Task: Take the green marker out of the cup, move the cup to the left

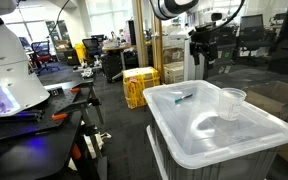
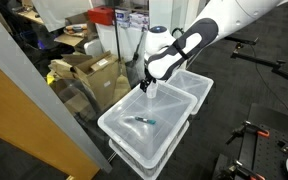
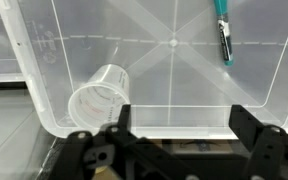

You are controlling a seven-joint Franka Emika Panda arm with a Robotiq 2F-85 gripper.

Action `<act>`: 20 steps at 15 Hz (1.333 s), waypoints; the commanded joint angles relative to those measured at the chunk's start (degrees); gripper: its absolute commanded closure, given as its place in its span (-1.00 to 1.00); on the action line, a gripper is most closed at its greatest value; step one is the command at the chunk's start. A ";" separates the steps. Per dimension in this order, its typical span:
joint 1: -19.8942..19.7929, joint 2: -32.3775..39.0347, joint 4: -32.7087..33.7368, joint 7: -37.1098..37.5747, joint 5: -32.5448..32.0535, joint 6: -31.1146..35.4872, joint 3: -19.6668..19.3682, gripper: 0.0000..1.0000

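A translucent white bin lid (image 3: 174,75) carried both task things, with a yellow crate (image 1: 139,85) on the floor behind it and cardboard boxes (image 2: 94,70) off to one side. The cup (image 3: 99,97), clear and tapered, stood upright near the lid's edge. The green marker (image 3: 224,35), dark-barrelled, lay flat on the lid, well apart from the cup. The gripper (image 3: 181,112) hung above, jaws wide, holding nothing.

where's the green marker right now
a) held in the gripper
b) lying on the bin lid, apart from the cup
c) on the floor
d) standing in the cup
b: in the wrist view the marker lies flat on the lid, well clear of the cup, which has nothing in it.
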 commanded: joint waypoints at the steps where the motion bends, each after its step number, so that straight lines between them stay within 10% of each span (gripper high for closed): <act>1: 0.10 -3.04 -4.51 3.97 -0.78 4.67 -2.13 -1.00; 20: -5.28 4.06 -1.45 12.25 7.08 15.48 -3.92 -1.00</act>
